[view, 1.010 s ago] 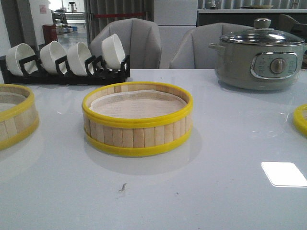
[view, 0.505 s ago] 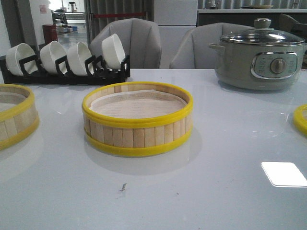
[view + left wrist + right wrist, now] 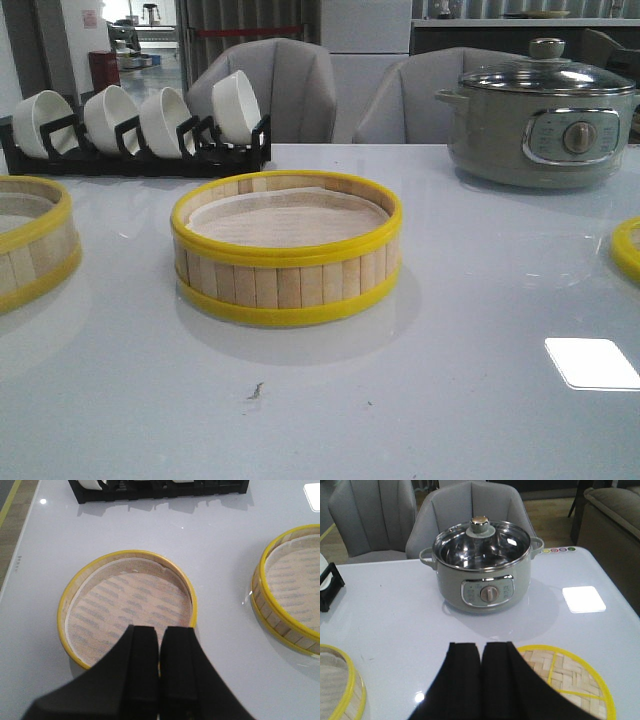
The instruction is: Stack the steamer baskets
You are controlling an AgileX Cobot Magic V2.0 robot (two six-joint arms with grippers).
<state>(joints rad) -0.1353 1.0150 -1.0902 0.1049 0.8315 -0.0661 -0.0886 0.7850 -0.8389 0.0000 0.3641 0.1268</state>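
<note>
Two steamer baskets show, each with bamboo slat walls, yellow rims and a pale liner. One steamer basket (image 3: 285, 282) stands mid-table; the other (image 3: 28, 250) is cut off by the front view's left edge. In the left wrist view my left gripper (image 3: 160, 628) hovers shut and empty above the near rim of the left basket (image 3: 125, 597), with the middle basket (image 3: 292, 585) off to one side. My right gripper (image 3: 482, 644) is shut and empty above bare table, beside the woven lid (image 3: 570, 680). Neither gripper appears in the front view.
A grey-green electric pot (image 3: 540, 120) with a glass lid stands at the back right. A black rack of white bowls (image 3: 140, 135) runs along the back left. The lid's yellow rim (image 3: 628, 248) peeks in at the right edge. Chairs stand behind the table.
</note>
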